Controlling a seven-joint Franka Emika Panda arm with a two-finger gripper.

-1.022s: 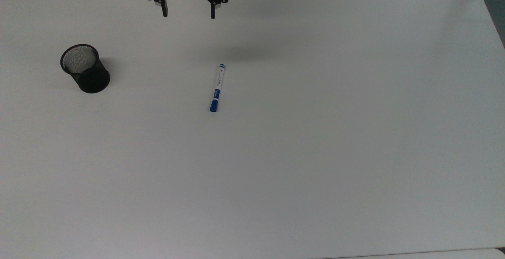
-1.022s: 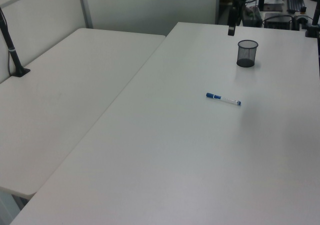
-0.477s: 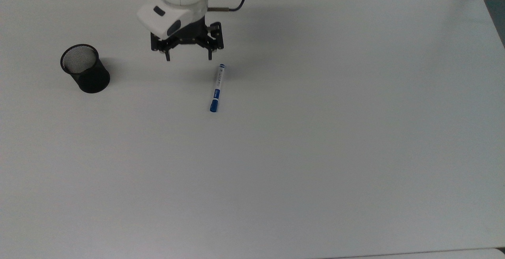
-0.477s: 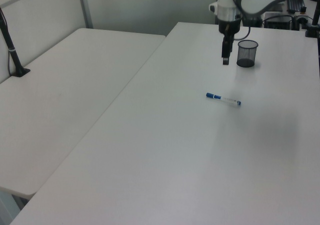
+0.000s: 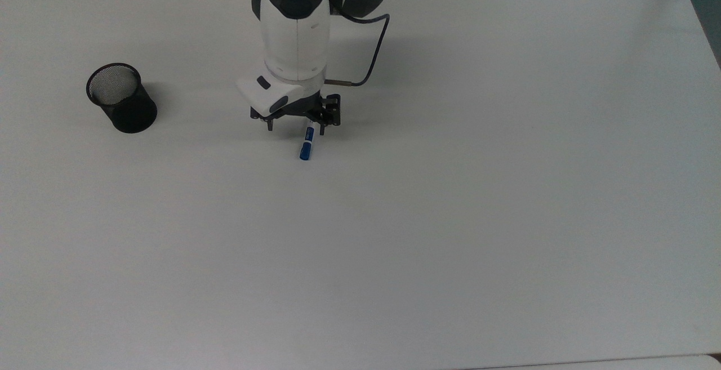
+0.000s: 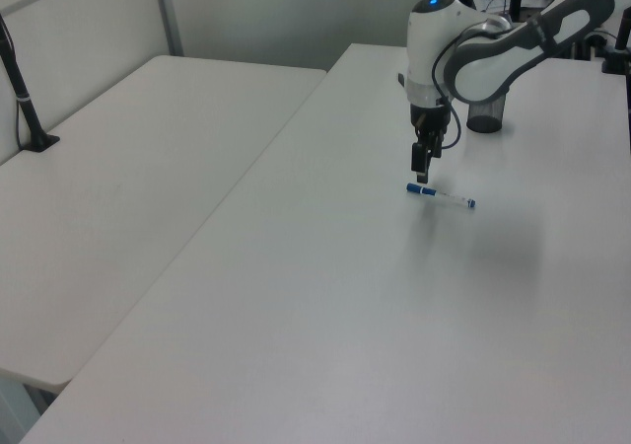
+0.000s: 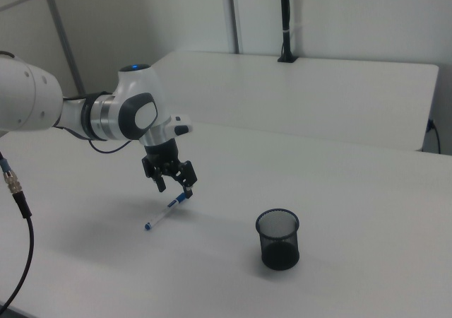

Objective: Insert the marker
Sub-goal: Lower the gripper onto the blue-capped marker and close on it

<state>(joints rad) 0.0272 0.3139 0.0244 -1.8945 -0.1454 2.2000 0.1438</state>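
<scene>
Marker [image 5: 306, 147] flat on table [image 5: 450, 218]; mesh cup [image 5: 121, 98] apart.

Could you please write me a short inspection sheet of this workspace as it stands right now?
Surface: white table, bare apart from the items below.
Job's things: marker lies flat, untouched; in the top view its blue cap end sticks out below the end effector. Black mesh cup stands upright, apart from it, at the top view's left.
Clutter: nothing seen.
Grippers: end effector open, hovering over the marker, fingers either side of the barrel, not closed on it.
Cables: a dark cable loops from the arm's wrist.
Surroundings: a second white table adjoins; a black post stands on it.
</scene>
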